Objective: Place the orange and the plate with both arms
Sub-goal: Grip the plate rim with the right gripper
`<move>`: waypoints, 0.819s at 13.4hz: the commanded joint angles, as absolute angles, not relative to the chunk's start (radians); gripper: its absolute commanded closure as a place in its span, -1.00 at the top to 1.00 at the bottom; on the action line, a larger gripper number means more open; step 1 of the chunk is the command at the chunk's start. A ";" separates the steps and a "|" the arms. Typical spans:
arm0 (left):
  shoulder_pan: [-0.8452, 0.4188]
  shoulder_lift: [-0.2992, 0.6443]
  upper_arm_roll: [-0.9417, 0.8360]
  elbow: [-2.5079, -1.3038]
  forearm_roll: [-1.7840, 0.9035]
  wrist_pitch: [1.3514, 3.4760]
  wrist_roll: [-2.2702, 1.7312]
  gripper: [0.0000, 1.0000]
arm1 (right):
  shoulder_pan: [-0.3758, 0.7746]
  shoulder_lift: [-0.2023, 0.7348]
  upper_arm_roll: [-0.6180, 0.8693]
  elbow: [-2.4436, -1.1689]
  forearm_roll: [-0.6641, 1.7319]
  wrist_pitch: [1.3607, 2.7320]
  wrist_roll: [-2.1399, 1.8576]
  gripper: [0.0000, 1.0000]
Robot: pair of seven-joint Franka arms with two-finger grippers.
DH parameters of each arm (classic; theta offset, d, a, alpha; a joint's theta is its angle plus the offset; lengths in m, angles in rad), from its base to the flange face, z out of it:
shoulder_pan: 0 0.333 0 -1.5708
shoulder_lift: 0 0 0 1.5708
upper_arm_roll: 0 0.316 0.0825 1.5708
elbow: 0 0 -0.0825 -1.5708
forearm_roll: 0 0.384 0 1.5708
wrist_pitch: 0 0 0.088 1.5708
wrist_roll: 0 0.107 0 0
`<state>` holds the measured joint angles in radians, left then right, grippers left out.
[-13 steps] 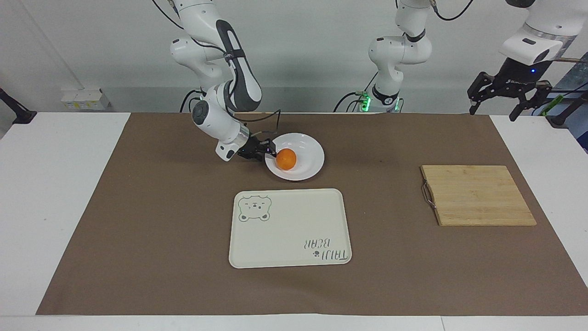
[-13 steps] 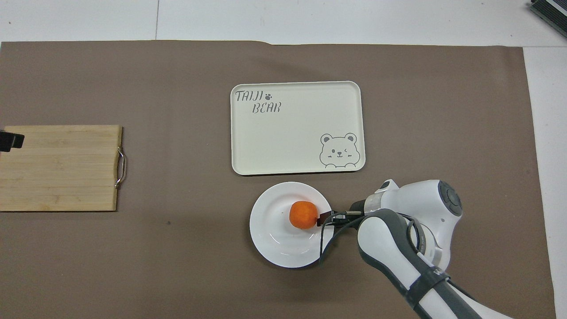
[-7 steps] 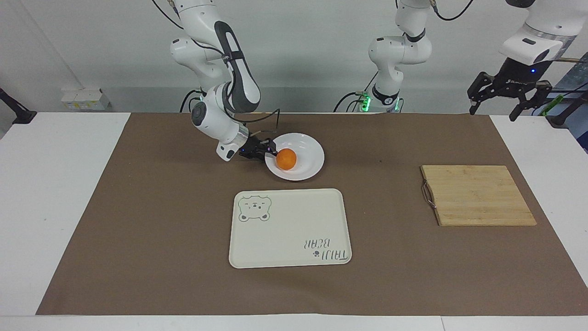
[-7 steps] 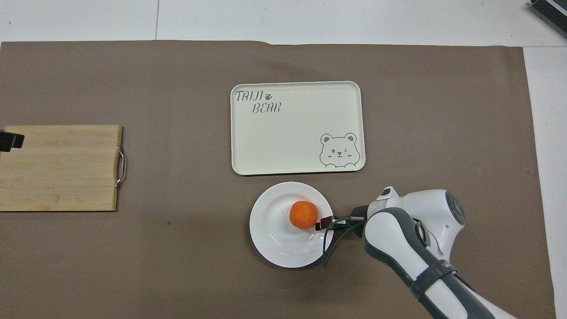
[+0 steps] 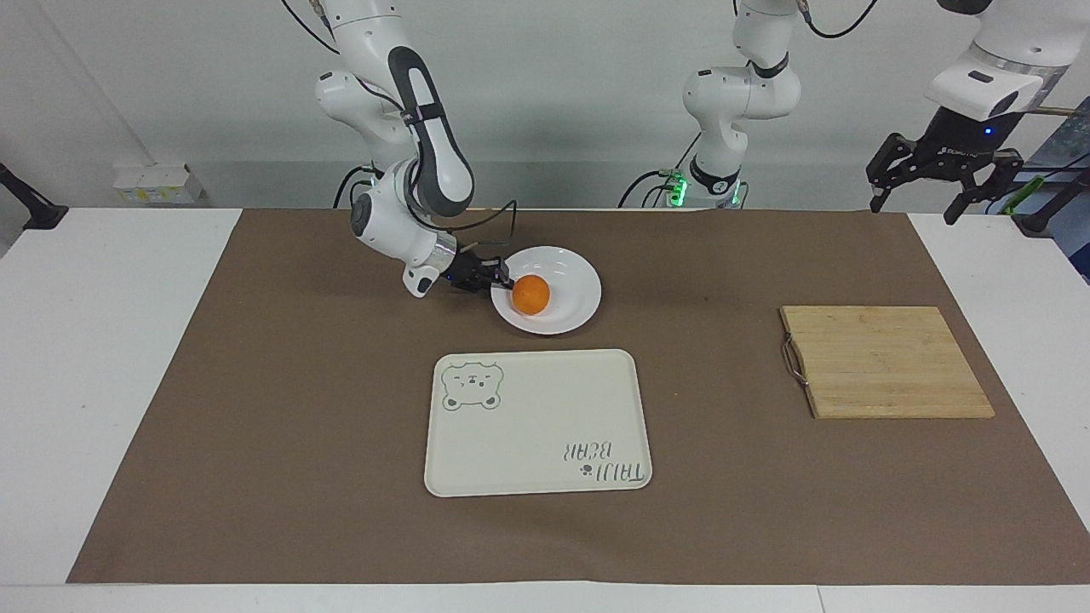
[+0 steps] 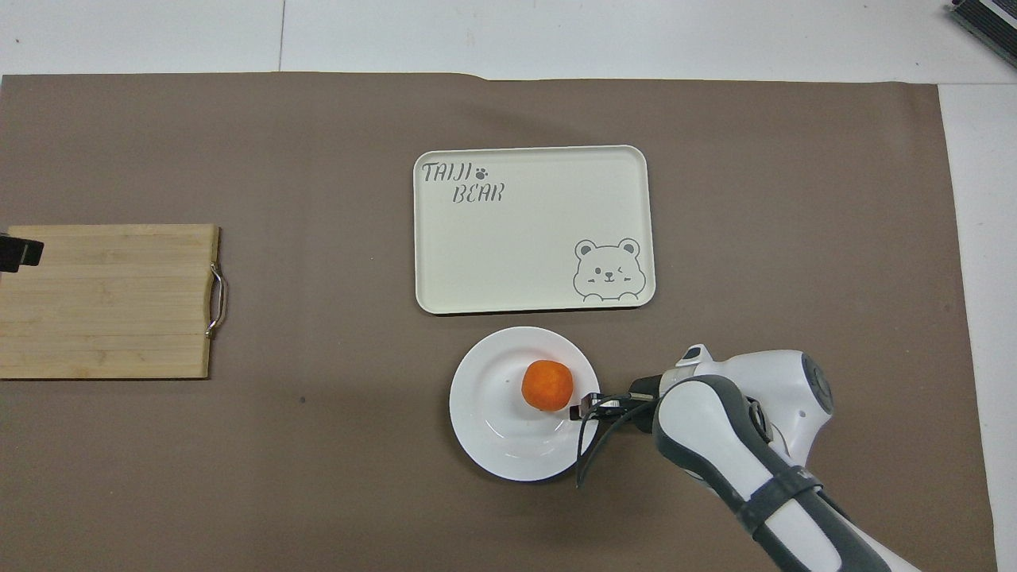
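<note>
The orange [image 5: 530,295] [image 6: 547,385] lies in the white plate [image 5: 570,271] [image 6: 493,425], which rests on the brown mat close to the robots. My right gripper [image 5: 502,279] [image 6: 578,411] reaches in low from the right arm's end of the table. Its fingertips are closed on the plate's rim, just beside the orange. My left gripper [image 5: 915,209] hangs open and empty, high over the left arm's end of the table. In the overhead view only its black tip [image 6: 16,253] shows, at the frame's edge.
A cream tray [image 5: 536,426] [image 6: 524,238] with a bear print lies farther from the robots than the plate. A wooden cutting board [image 5: 886,362] [image 6: 103,302] with a metal handle sits toward the left arm's end.
My right gripper's fingers have closed onto the plate's rim, and the arm's elbow has swung a little. The plate has shifted very slightly. The left arm has not moved.
</note>
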<state>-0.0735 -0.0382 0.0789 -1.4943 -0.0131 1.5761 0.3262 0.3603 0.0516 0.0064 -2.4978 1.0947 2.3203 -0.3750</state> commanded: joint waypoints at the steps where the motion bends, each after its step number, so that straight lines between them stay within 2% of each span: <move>1: -0.064 -0.043 0.071 -1.488 -0.002 1.559 0.336 1.00 | 0.345 0.054 0.012 -2.523 1.112 2.332 -0.410 -1.00; 4: -0.064 -0.043 0.071 -1.488 -0.002 1.559 0.336 1.00 | 0.301 0.049 0.012 -2.522 1.115 2.281 -0.478 -1.00; 9: -0.064 -0.043 0.071 -1.488 -0.002 1.559 0.336 1.00 | 0.152 0.025 0.012 -2.520 1.140 2.044 -0.630 -1.00; 11: -0.064 -0.043 0.071 -1.488 -0.002 1.559 0.336 1.00 | 0.134 0.021 0.012 -2.514 1.144 2.008 -0.646 -1.00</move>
